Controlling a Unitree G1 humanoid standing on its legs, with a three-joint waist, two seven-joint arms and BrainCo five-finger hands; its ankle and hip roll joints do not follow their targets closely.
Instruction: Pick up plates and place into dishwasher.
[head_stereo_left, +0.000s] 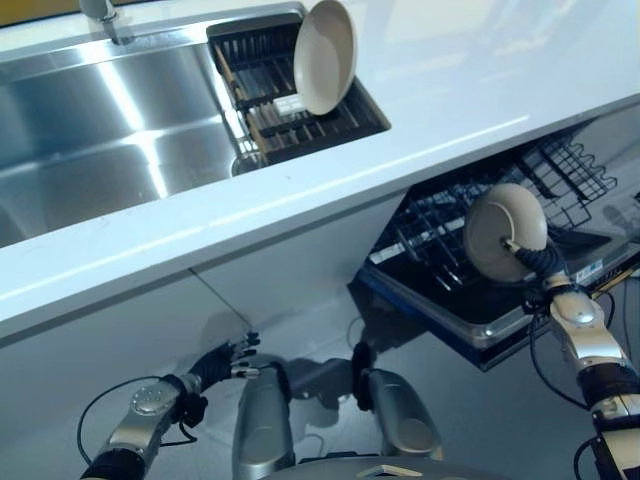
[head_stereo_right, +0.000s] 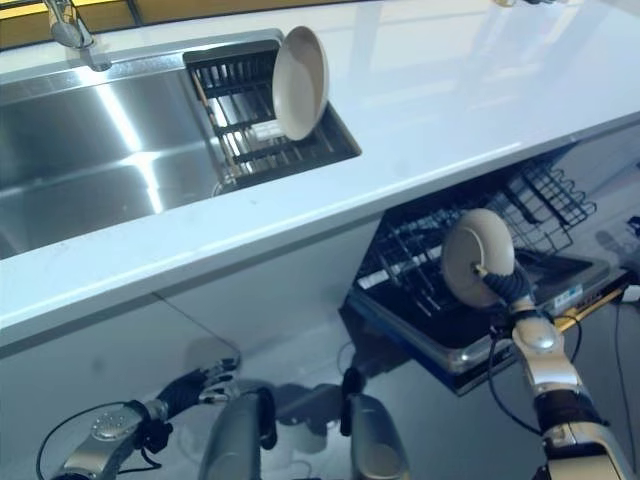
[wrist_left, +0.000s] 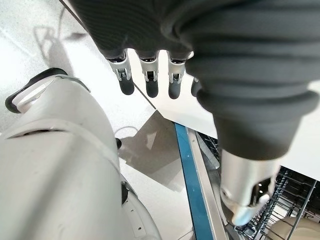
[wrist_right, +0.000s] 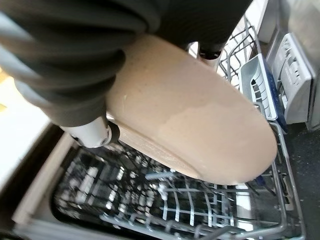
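The right hand (head_stereo_left: 528, 255) gripped a beige plate (head_stereo_left: 505, 232) by its rim, above the dishwasher rack (head_stereo_left: 450, 250). It looked stiff, glazed, likely slippery and breakable. A second plate (head_stereo_left: 325, 56) stood in the sink's drying rack (head_stereo_left: 262, 70). The left hand (head_stereo_left: 222, 364) hung released below the counter (head_stereo_left: 450, 80).

A white countertop (head_stereo_left: 430, 110) ran across the scene, lit brightly from above. A stainless-steel sink (head_stereo_left: 90, 130) was set into it at the far left, with a faucet (head_stereo_left: 100, 15) behind. White cabinet fronts (head_stereo_left: 150, 330) stood below, over a pale glossy floor (head_stereo_left: 320, 350).
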